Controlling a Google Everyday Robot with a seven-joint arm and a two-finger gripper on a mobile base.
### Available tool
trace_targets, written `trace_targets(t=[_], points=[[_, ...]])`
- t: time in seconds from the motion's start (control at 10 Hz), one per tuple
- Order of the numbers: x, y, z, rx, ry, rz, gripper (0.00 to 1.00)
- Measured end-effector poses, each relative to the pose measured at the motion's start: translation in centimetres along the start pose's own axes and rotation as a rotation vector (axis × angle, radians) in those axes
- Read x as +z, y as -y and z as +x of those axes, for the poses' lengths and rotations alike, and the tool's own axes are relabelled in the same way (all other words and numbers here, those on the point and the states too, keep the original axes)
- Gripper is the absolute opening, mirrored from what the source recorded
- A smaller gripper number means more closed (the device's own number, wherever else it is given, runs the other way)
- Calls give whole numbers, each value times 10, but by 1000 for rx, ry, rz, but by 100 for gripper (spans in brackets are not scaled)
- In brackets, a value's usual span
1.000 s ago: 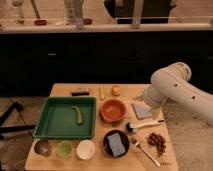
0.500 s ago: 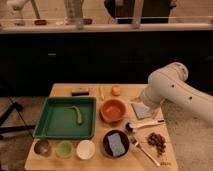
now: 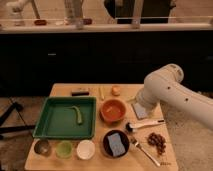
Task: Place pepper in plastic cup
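Currently the pepper (image 3: 76, 114) lies in the green tray (image 3: 50, 122), left of centre, with the plastic cup (image 3: 64, 149) below at lower left. The gripper (image 3: 140, 110) hangs right of the orange bowl (image 3: 103, 111), spread open. Pepper is likely light, smooth, slightly slippery, so pinch mid-body, not the stem.

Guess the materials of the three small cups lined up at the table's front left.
The left cup looks like metal: grey with a dull shine. The middle cup is likely plastic: pale green, slightly see-through. The right cup is plain matte white, plastic or ceramic, can't tell. The gripper hangs well above the table, to the right of the orange bowl, away from all three.
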State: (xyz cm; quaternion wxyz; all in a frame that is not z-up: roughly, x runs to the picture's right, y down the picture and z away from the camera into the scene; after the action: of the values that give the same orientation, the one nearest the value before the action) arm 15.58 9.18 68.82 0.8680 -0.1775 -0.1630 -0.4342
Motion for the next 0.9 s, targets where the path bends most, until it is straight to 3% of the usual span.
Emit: trace_targets(t=[0.5, 0.9], points=[[22, 90, -56, -256, 8, 77, 80], [41, 156, -88, -386, 37, 87, 80]])
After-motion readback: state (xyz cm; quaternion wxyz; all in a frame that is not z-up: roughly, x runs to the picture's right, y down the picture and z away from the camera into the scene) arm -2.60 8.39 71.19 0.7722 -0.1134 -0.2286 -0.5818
